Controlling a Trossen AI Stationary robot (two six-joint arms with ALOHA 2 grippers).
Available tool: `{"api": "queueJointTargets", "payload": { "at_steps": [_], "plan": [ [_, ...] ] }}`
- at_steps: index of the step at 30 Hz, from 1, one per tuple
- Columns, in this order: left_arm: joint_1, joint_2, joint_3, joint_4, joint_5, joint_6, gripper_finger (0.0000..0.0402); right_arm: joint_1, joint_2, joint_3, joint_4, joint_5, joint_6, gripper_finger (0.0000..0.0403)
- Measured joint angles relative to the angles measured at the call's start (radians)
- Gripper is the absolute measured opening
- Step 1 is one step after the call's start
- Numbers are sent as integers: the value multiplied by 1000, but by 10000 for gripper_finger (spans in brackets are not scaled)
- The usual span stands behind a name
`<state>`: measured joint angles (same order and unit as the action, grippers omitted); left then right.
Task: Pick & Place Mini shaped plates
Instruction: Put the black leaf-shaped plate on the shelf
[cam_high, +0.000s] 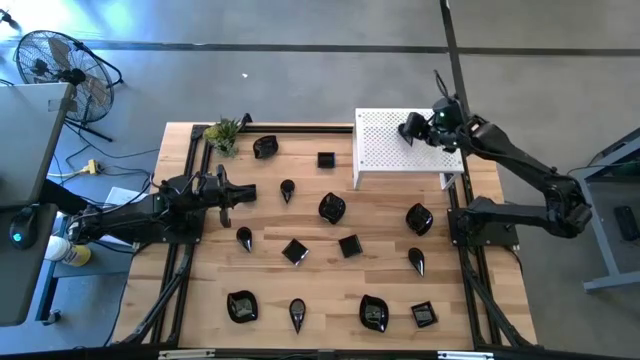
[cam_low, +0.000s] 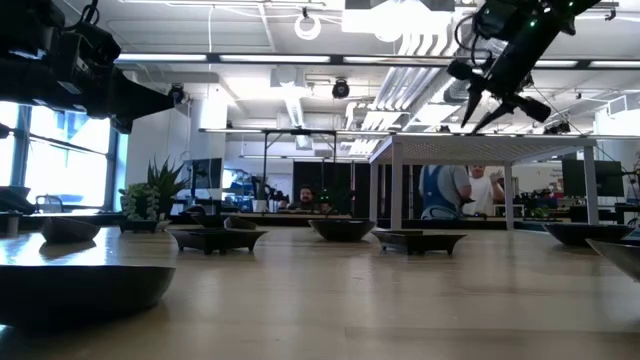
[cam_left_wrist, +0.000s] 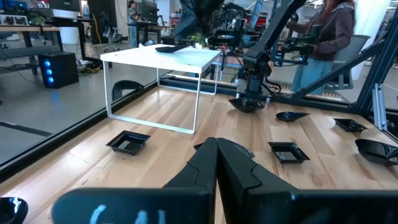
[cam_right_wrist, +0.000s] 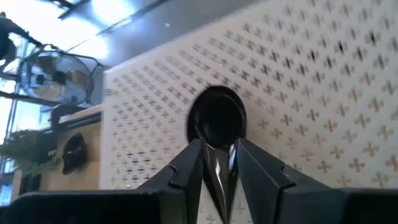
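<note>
- Over the white platform at the far right of the table, the right gripper sits with its fingers a little apart around the edge of one black plate. The plate looks like it's resting on the perforated top, so I'd call this a release, though I can't tell if the pads are touching it.
- That plate is the only one I can see up on the platform, near its middle in the overhead shot.
- The left gripper is closed on nothing, parked above the left side of the table by the plant.
- Progress-wise: one plate placed or nearly so, assuming the platform is the drop spot. That's my guess from the layout.
- Left to do: about a dozen plates are scattered over the wood, e.g. a square one just beside the platform and a teardrop near the front edge.
- No bins or trays anywhere, just the platform.
</note>
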<state>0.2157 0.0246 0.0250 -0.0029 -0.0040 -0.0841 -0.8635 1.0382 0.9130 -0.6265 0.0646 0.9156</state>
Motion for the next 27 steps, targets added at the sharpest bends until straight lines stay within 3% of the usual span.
{"api": "queueJointTargets", "payload": {
  "at_steps": [6,12,19,25,27],
  "plan": [
    [0,0,0,0,0,0,1,0,-31,21,-68,4,-158,85],
    [0,0,0,0,0,0,1,10,-22,21,-107,-41,-324,47],
    [0,0,0,0,0,0,1,56,-24,21,-51,-18,-591,4],
    [0,0,0,0,0,0,1,124,-24,21,52,0,-791,2],
    [0,0,0,0,0,0,1,163,-30,-5,163,-13,-809,1]
  ]
}}
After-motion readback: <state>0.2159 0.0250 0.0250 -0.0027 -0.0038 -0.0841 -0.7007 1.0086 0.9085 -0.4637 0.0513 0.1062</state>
